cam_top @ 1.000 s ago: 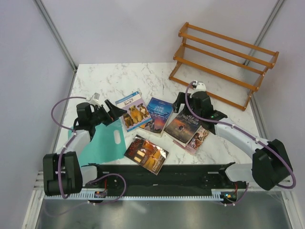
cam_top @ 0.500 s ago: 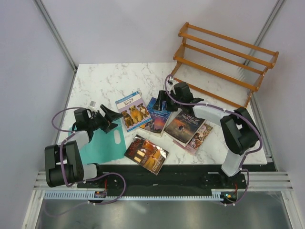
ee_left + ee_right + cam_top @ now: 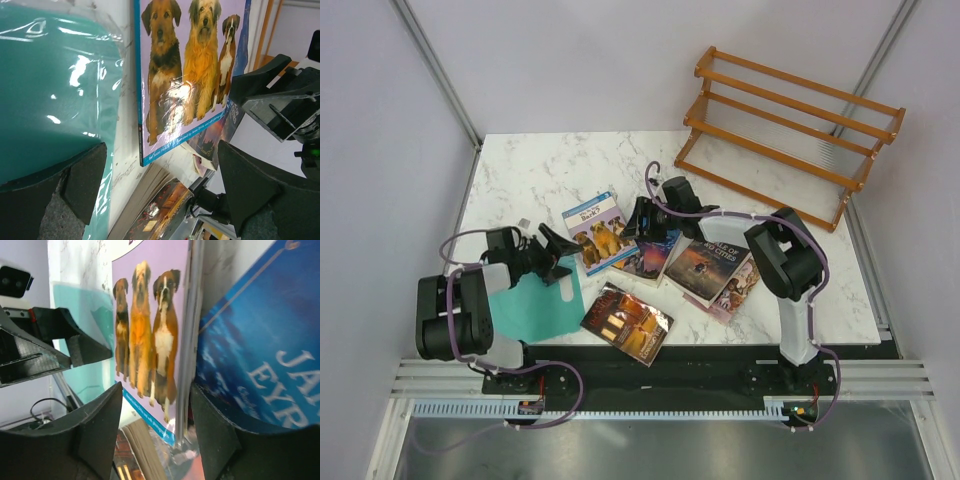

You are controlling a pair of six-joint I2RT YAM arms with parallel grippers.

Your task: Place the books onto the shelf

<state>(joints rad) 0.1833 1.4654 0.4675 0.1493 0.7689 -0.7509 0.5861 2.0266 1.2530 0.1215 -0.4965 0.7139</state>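
Note:
Several books lie flat on the marble table: the dog book (image 3: pixel 600 230), Jane Eyre (image 3: pixel 656 256), A Tale of Two Cities (image 3: pixel 705 262) on top of a pink-purple one (image 3: pixel 742 288), and a dark red-brown one (image 3: pixel 627 322). The shelf (image 3: pixel 790 130) stands far right with nothing on it. My right gripper (image 3: pixel 638 222) (image 3: pixel 155 400) is low at the seam between the dog book (image 3: pixel 145 330) and Jane Eyre (image 3: pixel 260 355), its jaws apart and straddling the dog book's right edge. My left gripper (image 3: pixel 558 255) (image 3: pixel 162 165) is wide open just left of the dog book (image 3: pixel 190 75), holding nothing.
A teal sheet (image 3: pixel 535 305) (image 3: pixel 50 90) lies under the left gripper at the table's near left. The red-brown book (image 3: pixel 160 210) sits close in front of both grippers. Grey walls close in the table's left and right sides.
The right arm swung left from above A Tale of Two Cities to the dog book's right edge, and its jaws narrowed. The left gripper shifted slightly nearer, still wide open.

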